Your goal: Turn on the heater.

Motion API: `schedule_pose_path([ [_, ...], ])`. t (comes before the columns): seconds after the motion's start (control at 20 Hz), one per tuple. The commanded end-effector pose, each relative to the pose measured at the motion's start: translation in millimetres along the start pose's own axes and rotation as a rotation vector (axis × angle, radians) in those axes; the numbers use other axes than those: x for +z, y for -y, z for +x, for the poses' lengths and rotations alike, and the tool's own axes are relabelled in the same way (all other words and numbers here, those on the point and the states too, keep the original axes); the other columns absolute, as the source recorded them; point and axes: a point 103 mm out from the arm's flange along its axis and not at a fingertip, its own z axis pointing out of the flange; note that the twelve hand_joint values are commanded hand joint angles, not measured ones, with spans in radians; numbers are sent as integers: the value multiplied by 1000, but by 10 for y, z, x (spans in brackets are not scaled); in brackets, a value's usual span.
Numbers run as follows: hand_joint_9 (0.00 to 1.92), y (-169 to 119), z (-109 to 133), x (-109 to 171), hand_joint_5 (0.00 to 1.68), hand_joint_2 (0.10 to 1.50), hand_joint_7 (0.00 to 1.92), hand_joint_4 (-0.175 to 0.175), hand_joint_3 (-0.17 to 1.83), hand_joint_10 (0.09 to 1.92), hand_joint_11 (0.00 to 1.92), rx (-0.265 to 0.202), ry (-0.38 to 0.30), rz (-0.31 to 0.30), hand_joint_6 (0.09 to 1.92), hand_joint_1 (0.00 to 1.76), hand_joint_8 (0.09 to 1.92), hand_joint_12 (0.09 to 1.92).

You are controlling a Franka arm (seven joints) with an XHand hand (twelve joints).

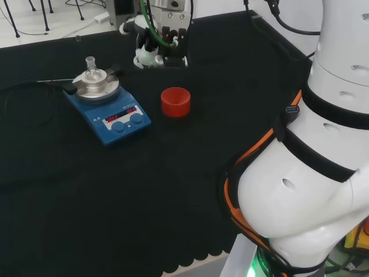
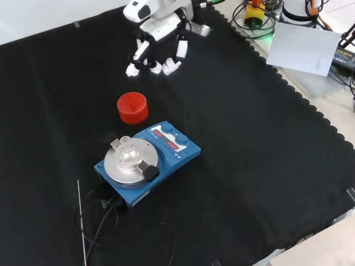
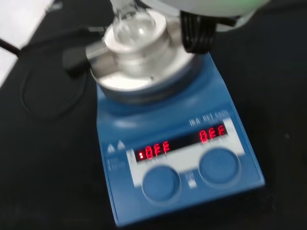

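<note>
The blue heater [image 1: 109, 114] [image 2: 173, 151] stands on the black cloth with a round metal block on its plate. A small clear flask [image 1: 91, 69] [image 2: 126, 149] [image 3: 132, 26] sits in that block. Its front panel has lit red displays and two blue knobs [image 3: 161, 182] [image 3: 219, 165]. My hand [image 1: 149, 53] [image 2: 158, 34] hangs above the cloth, apart from the heater. In the front view it is beyond the red ring, with relaxed fingers [image 2: 170, 66] pointing down and holding nothing.
A red ribbed ring [image 1: 175, 101] [image 2: 132, 107] stands between my hand and the heater. A black cable [image 2: 100, 216] runs off from the heater's back. My arm's white links [image 1: 311, 173] fill the head view's right. Papers and cables [image 2: 305, 47] lie past the cloth's scalloped edge.
</note>
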Motion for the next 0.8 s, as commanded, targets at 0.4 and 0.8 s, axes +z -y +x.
schedule_pose_path([
  [0.4,1565,430,47,226,270,506,1265,-25,1017,671,1608,28,165,162,87,1354,1091,616],
  [0.8,1869,566,119,418,343,629,1573,-30,881,1209,1907,16,227,161,87,1357,1631,1137],
])
